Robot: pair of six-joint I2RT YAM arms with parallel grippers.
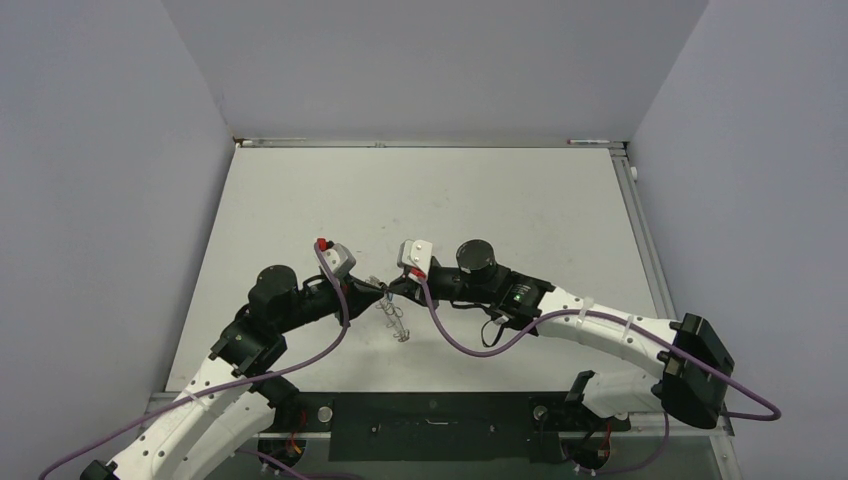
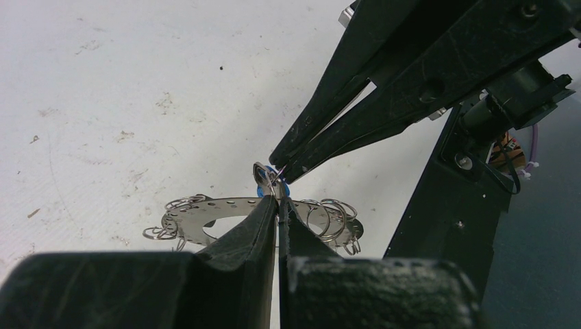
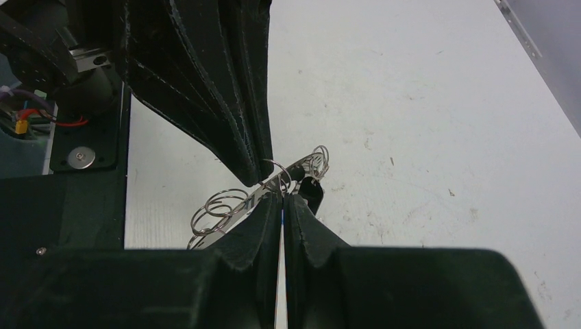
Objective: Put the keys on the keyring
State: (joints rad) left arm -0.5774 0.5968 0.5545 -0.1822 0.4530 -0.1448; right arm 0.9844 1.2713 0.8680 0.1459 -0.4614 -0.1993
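The keyring [image 2: 205,212] [image 1: 397,322], a flat grey ring with wire loops round its edge, hangs well above the table between both grippers. My left gripper [image 2: 279,201] is shut on the ring's upper edge at a loop. My right gripper [image 3: 282,199] is shut tip to tip against it, with a thin blue sliver of the blue key [image 2: 261,190] between its fingers. In the right wrist view the keyring [image 3: 250,199] runs edge-on, and the black key head [image 3: 312,192] sits against its far end. Whether that key hangs on a loop I cannot tell.
The white table [image 1: 500,200] spreads out behind the grippers. A black base plate [image 1: 430,425] lies along the near edge between the arm bases. Grey walls close in the left, right and back.
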